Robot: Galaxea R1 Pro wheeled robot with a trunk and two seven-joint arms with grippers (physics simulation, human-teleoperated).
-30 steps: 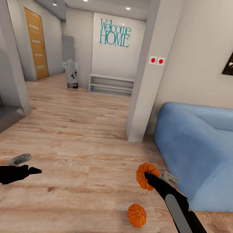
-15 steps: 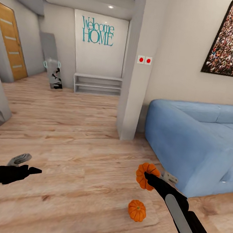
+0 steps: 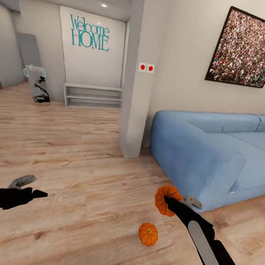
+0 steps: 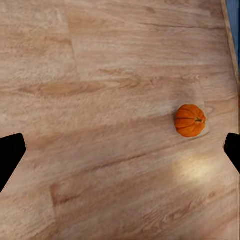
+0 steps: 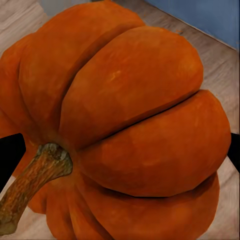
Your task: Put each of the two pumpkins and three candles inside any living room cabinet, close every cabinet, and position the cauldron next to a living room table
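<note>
Across the wood floor [image 3: 83, 150], a blue sofa [image 3: 215, 149] stands against the right-hand wall beneath a framed speckled picture [image 3: 248, 50]. Teal lettering on the far wall [image 3: 90, 32] reads "Welcome HOME", above a low grey shelf [image 3: 92, 96]. A pillar [image 3: 139, 65] carries 2 red dots.

Head view: the right tool [image 3: 165, 200] is clamped on 1 pumpkin [image 3: 164, 195], lifted off the floor near the sofa corner. The second pumpkin [image 3: 148, 234] lies on the floor just below it. The left tool [image 3: 38, 194] hangs over bare boards, fingers apart.

Left wrist view: the floor pumpkin [image 4: 190, 120] sits alone between 2 wide-set fingertips [image 4: 10, 155].

Right wrist view: the held pumpkin [image 5: 120, 130] shows deep orange ribs and a brown stem [image 5: 35, 182].
</note>
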